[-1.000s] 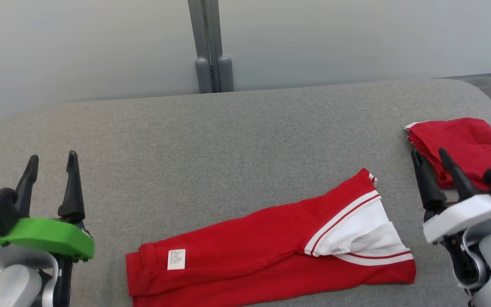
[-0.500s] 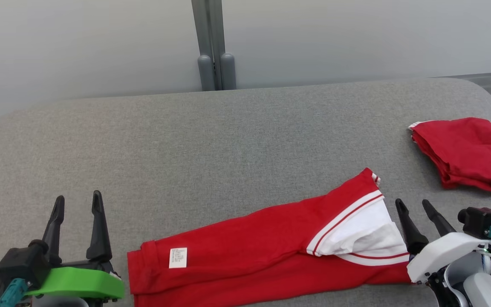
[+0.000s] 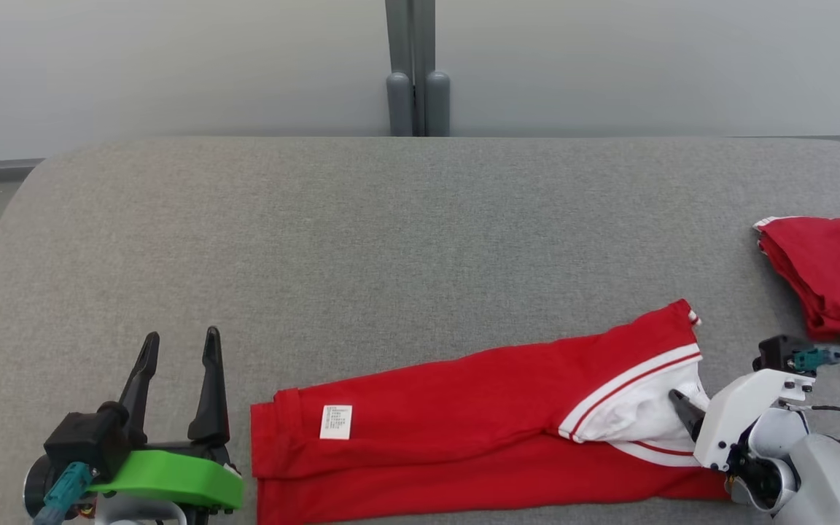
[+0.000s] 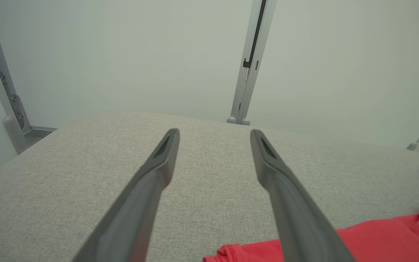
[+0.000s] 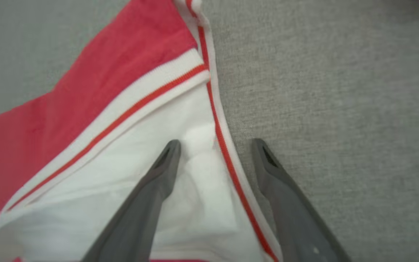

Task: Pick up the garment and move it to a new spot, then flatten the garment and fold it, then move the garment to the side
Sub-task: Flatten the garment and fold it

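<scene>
Grey pad [image 3: 391, 233]: garment [image 3: 464, 415] lay right under R gripper [image 5: 215, 145], which was wide open, straddling the striped hem [image 5: 227, 160]. Imo it needed to drop lower & pinch both layers b4 lifting. L gripper [image 3: 180, 339] was open too, beside the other end.

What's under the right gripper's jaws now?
The right gripper straddles the striped hem of the red garment: one finger over its white panel, the other over bare grey cushion. Anything beneath the fabric is covered.

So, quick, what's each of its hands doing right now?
Left gripper: open, holding nothing, above the grey surface.
Right gripper: open, straddling the white striped edge of the red garment, not gripping it.
</scene>
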You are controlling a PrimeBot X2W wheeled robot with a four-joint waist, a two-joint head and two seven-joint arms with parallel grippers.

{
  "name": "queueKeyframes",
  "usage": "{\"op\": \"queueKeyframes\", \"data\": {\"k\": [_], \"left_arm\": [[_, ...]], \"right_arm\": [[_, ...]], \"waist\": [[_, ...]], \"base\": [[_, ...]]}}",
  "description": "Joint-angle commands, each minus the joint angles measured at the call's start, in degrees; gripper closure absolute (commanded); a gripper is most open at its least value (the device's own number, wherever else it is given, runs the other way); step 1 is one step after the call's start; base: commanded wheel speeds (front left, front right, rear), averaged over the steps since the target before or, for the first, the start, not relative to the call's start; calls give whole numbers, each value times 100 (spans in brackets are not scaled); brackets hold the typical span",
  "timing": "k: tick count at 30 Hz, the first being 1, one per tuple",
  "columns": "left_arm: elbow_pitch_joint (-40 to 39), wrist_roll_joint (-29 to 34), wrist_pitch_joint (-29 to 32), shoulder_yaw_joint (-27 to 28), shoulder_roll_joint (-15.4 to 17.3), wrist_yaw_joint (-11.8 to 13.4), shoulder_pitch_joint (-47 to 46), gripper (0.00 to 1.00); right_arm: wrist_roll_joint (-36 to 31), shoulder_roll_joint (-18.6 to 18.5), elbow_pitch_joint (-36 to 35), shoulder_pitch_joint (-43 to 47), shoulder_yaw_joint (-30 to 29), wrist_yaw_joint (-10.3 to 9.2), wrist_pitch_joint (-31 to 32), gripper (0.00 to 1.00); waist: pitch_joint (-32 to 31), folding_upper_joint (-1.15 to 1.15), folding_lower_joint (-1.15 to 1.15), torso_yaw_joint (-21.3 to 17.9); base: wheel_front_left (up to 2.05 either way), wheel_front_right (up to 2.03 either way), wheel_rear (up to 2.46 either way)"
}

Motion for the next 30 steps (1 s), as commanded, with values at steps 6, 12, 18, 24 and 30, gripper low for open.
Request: {"op": "queueKeyframes", "data": {"k": [6,12,18,24,30], "left_arm": [[150,85,-13,-13,-78,-98,-143,0],[246,109,-13,-26,-143,-136,-155,0],[237,147,-13,46,-174,-149,-159,0],[249,214,-14,181,-309,-246,-149,0],[361,306,-14,287,-452,-341,-180,0]], "right_arm": [[211,192,354,-169,66,4,671,0],[307,261,275,-196,230,17,582,100],[343,75,56,-440,256,2,170,100],[402,-435,-286,-661,264,-1,-25,100],[446,-924,-683,-714,108,-1,-470,100]], "waist": [[55,0,0,285],[47,0,0,355],[76,0,0,238],[166,0,0,-126],[218,0,0,-323]], "base": [[0,0,0],[0,0,0],[0,0,0],[0,0,0],[0,0,0]]}}
